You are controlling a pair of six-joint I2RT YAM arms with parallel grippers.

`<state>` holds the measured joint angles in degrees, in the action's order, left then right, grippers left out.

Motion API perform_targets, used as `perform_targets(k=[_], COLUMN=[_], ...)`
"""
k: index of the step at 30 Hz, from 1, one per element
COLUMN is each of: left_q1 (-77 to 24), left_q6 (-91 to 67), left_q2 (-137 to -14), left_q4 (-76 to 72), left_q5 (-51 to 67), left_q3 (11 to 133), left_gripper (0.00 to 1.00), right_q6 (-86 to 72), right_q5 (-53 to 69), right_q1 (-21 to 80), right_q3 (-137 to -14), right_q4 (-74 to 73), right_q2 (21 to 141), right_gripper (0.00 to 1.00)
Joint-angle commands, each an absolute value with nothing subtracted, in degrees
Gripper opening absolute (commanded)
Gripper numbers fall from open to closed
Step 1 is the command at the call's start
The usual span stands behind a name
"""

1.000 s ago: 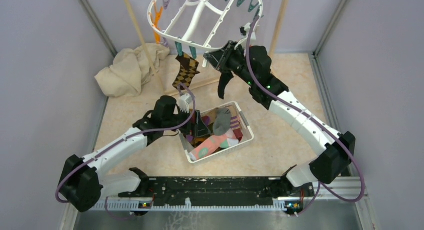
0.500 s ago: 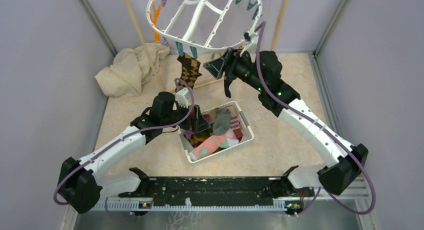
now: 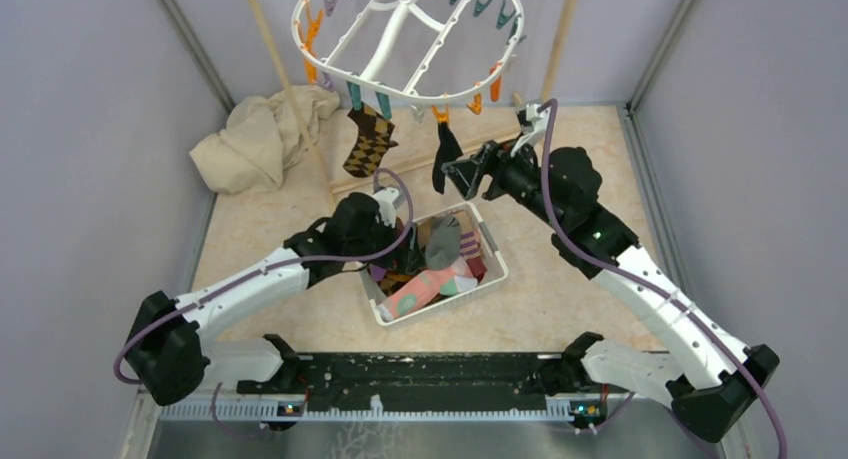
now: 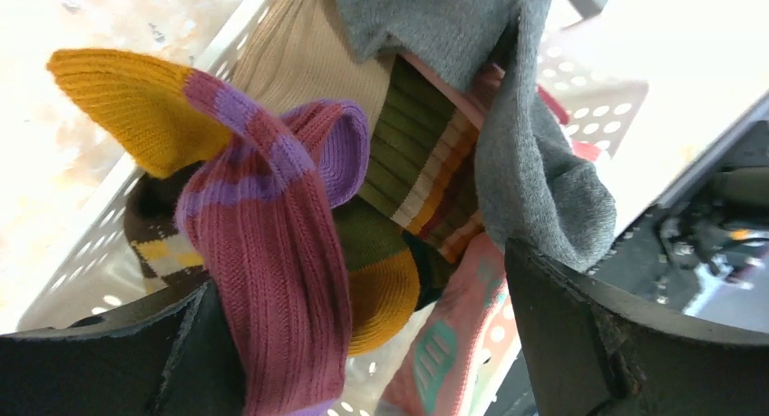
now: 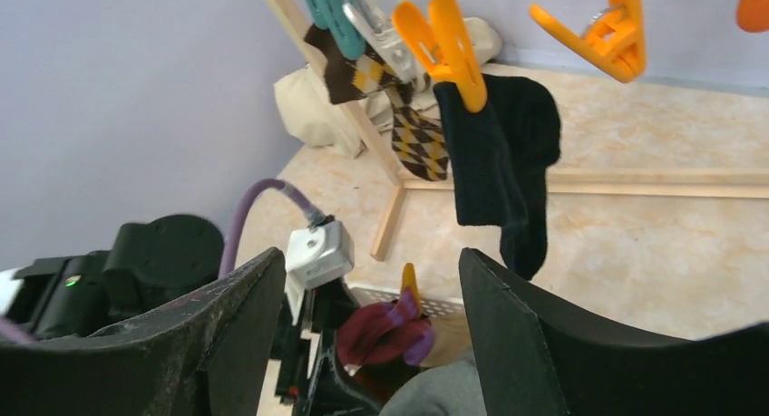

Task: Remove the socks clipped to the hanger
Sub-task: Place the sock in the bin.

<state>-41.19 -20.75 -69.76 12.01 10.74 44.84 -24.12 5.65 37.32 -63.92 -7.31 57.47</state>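
The left gripper hangs over the basket with its jaws spread wide, and a maroon, purple and yellow sock lies loose between them on the heap of socks there. The right gripper is open and empty, just below and beside a black sock. That sock and a brown-yellow check sock hang clipped to the white hanger.

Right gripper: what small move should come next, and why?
Probably ease the right gripper forward and close on the black sock. Its jaws stand open and empty, and that sock hangs clipped by an orange peg just ahead of them.
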Motion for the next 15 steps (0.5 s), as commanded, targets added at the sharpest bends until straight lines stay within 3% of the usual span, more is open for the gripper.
perform_targets(k=[1, 10, 15], left_q1=[-47.57, -56.91, -57.04], left_q6=[-17.81, -14.78, -13.98], left_q2=[-70.39, -66.49, -64.51], left_q4=[20.71, 25.96, 23.59], left_q5=[-8.27, -25.91, -26.94], left_q3=[51.09, 57.45, 55.71], left_gripper=[0.99, 0.99, 0.99], right_q6=[-21.89, -20.79, -19.23], right_q5=[2.44, 1.12, 0.20], right_q1=[37.13, 37.12, 37.13], right_q3=[-63.21, -61.46, -61.24], right_q4=[-5.51, -2.83, -2.73], right_q2=[58.11, 59.13, 59.31], right_gripper=[0.71, 0.71, 0.71])
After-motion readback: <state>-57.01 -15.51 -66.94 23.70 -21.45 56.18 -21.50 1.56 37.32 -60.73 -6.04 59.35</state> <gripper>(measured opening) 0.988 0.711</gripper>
